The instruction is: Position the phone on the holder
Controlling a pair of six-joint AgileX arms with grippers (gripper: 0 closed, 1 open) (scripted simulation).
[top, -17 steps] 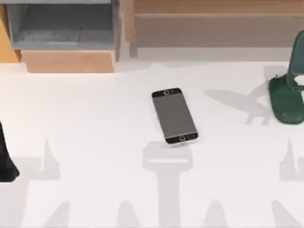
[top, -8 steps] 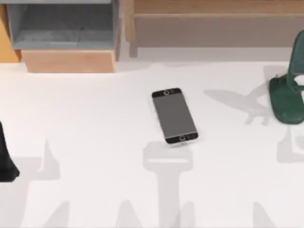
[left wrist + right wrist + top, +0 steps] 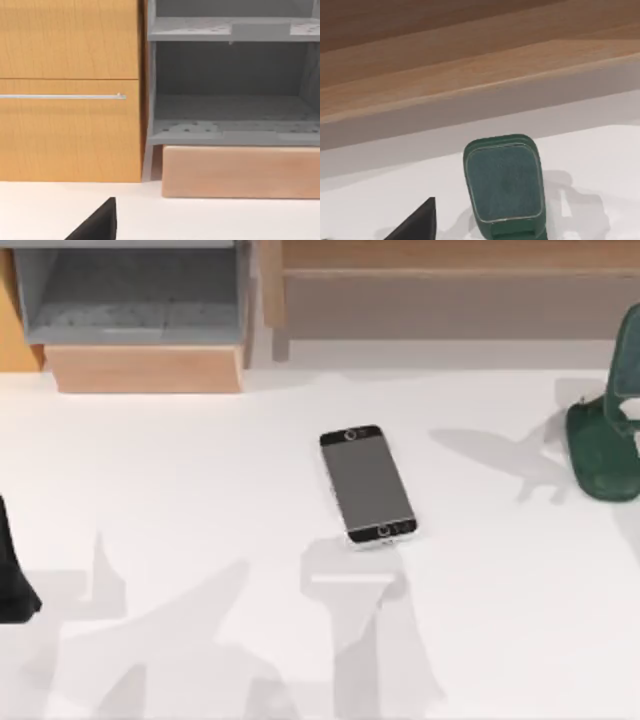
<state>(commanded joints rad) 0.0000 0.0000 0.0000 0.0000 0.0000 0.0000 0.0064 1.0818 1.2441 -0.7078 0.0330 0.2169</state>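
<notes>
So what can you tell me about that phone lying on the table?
The phone is a flat rectangle with rounded corners, a dark grey screen, a silvery rim and a round button at its near end. It lies face up near the white table's middle, slightly askew, untouched, well left of the green holder.

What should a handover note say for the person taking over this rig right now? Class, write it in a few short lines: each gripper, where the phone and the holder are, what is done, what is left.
Left gripper: a dark part of the left arm sits at the table's left edge; fingers not readable.
Right gripper: its wrist camera faces the holder; fingers not readable.
Phone: lying flat, screen up, near the middle of the table, nothing touching it.
Holder: standing at the table's right edge, nothing on it.
Done: nothing yet; the phone is not grasped.
Left: pick up the phone, carry it right, set it against the holder's upright back.
</notes>
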